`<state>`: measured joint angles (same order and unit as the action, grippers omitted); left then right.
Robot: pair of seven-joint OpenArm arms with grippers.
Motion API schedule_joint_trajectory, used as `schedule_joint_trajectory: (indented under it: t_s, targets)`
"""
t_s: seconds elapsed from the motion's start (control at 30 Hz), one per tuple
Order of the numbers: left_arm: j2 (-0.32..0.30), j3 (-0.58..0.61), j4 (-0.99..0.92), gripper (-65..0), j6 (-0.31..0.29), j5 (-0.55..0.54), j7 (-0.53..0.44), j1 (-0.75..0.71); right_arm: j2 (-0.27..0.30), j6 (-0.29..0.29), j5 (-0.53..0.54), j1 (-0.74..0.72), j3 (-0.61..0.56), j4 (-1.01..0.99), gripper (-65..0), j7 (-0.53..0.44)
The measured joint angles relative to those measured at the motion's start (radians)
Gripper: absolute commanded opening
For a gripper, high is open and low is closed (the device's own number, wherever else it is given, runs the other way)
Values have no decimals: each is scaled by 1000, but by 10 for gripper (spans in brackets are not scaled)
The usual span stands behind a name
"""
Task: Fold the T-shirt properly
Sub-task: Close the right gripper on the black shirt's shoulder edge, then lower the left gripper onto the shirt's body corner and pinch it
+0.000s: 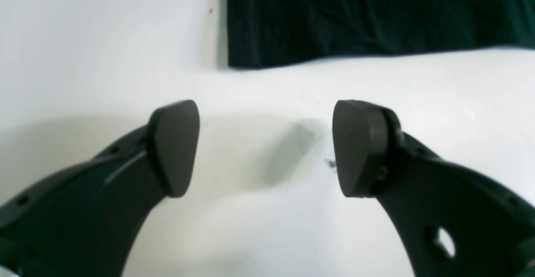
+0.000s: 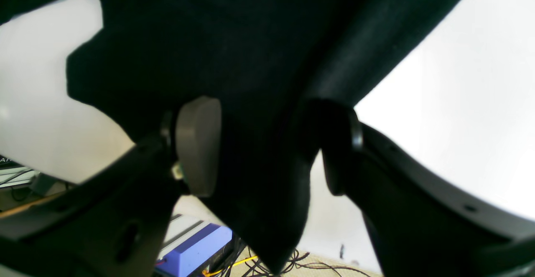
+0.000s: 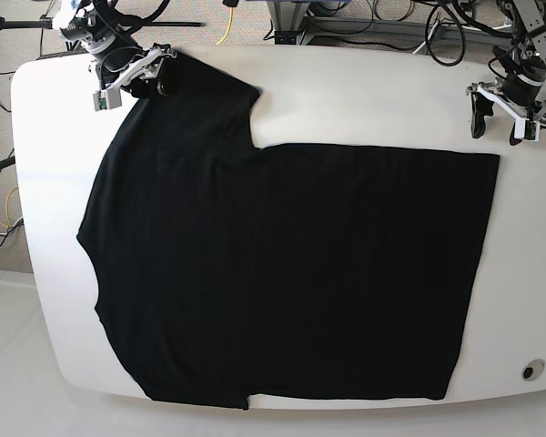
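Note:
The black T-shirt [image 3: 291,273] lies spread flat over most of the white table [image 3: 364,100], one sleeve reaching the far left corner. My right gripper [image 3: 136,80] is at that sleeve. In the right wrist view its jaws stand open, a fold of the T-shirt [image 2: 234,39] hangs between the fingers [image 2: 198,143], and a slit of light shows beside the other finger. My left gripper [image 3: 498,126] hovers open over bare table at the far right, just beyond the hem corner. The left wrist view shows this gripper [image 1: 265,143] holding nothing, with the T-shirt [image 1: 368,18] ahead of it.
Cables and stands [image 3: 373,18] crowd the floor beyond the table's far edge. A blue and white box [image 2: 196,243] shows below the table edge in the right wrist view. A small round fitting [image 3: 528,370] sits near the front right corner.

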<state>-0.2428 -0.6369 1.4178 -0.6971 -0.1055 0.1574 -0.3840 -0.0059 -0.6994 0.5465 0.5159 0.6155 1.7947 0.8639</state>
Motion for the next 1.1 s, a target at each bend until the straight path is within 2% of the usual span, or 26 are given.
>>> schedule_joint_trajectory:
  t_s: [0.1,0.23,0.3,0.37,0.43,0.7,1.1]
  targets:
    - [-2,2,-7,-179,0,0,1,3,-2,0,-1,0,-2,4,-327,0]
    - [-2,5,-21,-177,0,0,7,10,-3,1,-8,0,-6,4,-402,-4]
    - [-2,5,-26,-176,0,0,8,14,-5,1,-16,0,-6,4,-454,-3]
    - [-2,5,-27,-180,0,0,7,17,-6,2,-19,-1,-6,4,-573,-2]
    - [-2,5,-23,-180,0,0,8,16,-6,3,-27,-3,-6,4,-604,4]
    - [-2,5,-18,-177,0,3,8,13,-6,3,-37,-3,-6,4,-616,4]
    - [1,8,-22,-175,0,5,12,31,-17,3,-42,-6,-7,4,-589,3]
